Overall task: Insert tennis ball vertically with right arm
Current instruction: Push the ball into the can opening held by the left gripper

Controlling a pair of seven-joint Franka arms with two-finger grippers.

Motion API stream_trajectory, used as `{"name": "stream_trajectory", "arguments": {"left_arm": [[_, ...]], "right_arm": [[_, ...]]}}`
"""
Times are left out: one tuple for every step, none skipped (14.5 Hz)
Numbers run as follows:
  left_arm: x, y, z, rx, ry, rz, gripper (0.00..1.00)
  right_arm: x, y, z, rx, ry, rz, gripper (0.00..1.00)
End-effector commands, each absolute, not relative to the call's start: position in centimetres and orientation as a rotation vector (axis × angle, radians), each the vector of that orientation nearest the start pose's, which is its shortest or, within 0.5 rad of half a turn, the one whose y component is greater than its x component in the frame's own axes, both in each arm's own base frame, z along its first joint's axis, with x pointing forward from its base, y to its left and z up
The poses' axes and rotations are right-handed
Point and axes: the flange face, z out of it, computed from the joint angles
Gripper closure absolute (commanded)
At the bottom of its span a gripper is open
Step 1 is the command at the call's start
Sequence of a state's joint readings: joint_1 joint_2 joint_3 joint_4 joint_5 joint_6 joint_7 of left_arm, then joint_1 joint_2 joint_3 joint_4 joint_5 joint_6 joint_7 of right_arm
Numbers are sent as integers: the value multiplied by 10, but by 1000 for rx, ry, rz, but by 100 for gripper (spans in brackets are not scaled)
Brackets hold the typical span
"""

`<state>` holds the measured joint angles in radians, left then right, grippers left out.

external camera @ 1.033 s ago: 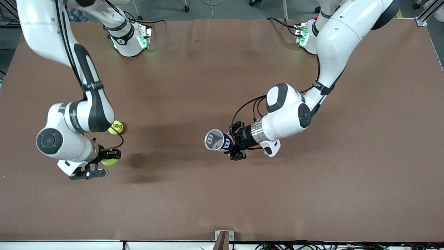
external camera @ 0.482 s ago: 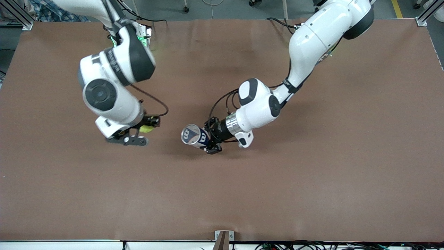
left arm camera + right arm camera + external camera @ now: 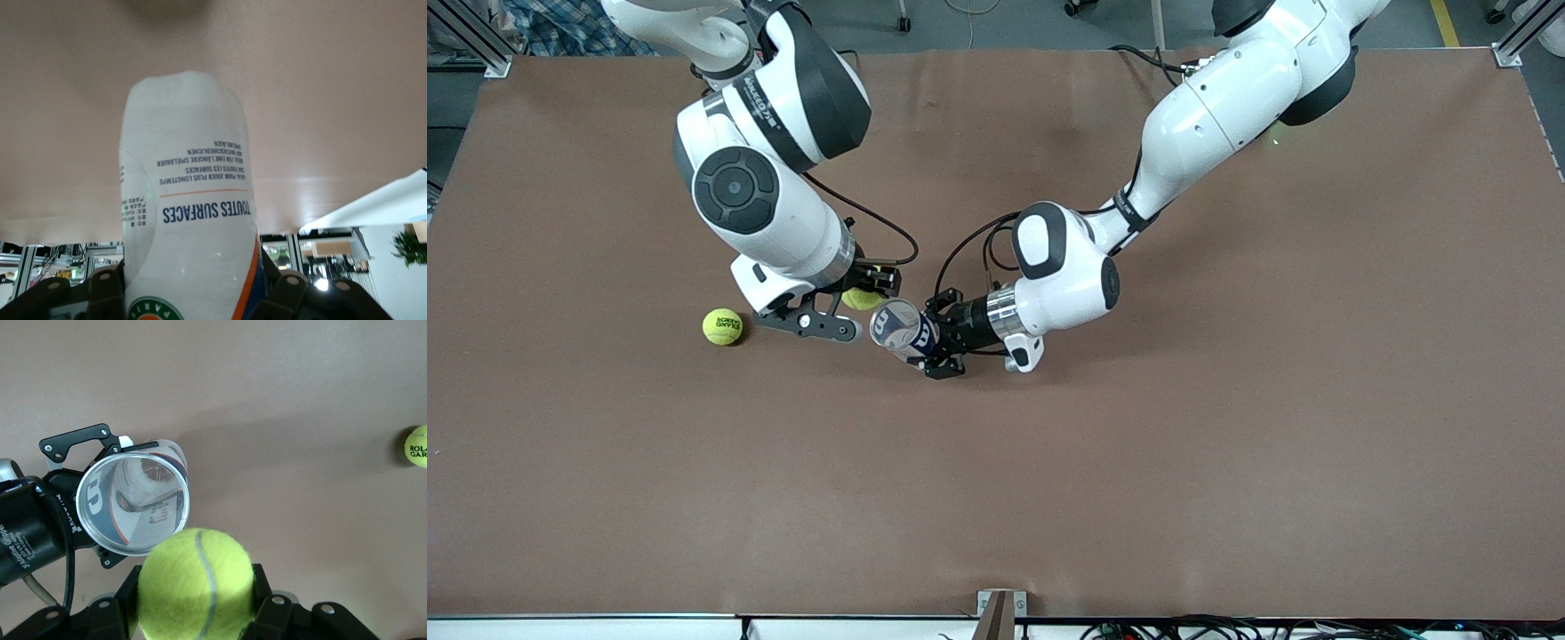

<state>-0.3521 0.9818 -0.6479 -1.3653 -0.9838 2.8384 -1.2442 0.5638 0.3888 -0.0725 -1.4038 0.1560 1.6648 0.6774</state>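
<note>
My right gripper (image 3: pixel 864 296) is shut on a yellow-green tennis ball (image 3: pixel 862 300), held above the table right beside the open mouth of a clear tennis-ball tube (image 3: pixel 898 327). In the right wrist view the ball (image 3: pixel 195 583) sits between the fingers (image 3: pixel 263 600), close to the tube's round mouth (image 3: pixel 133 503). My left gripper (image 3: pixel 935 336) is shut on the tube's upper part and holds it tilted, mouth up and toward the right arm. In the left wrist view the tube's white label (image 3: pixel 187 220) fills the space between the fingers (image 3: pixel 107 293).
A second tennis ball (image 3: pixel 723 326) lies loose on the brown table (image 3: pixel 1227 427), toward the right arm's end; it also shows in the right wrist view (image 3: pixel 417 445). Both arms reach in over the table's middle.
My right arm has carried its ball from the right arm's end of the table to the tube's mouth. My left arm has moved the tube toward it. The loose ball is uncovered.
</note>
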Motion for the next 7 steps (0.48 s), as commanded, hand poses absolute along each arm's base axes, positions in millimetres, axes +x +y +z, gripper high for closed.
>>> {"name": "stream_trajectory", "arguments": {"left_arm": [[565,-517,229,1525,1503,-819,34],[570,-510,226,1519,1493,-822,34],[577,-501,225,1509,1476,-847,34],[580,-499,229,1500,1459,-888,34],[582,-496,229,1497,1454,-900,34],[585,-489,223,1499,1457,-896,34],[585,-487,219,1509,1448,-889,34]], "right_arm": [[580,332,483,-3051,361,243,54],[584,335,485,-3043,365,216,54],[589,339,485,-3032,365,187,54],[591,341,485,-3025,364,169,54],[594,343,487,-3011,362,132,54],[596,345,487,-3003,361,108,54],[598,347,487,-2993,360,82,54]]}}
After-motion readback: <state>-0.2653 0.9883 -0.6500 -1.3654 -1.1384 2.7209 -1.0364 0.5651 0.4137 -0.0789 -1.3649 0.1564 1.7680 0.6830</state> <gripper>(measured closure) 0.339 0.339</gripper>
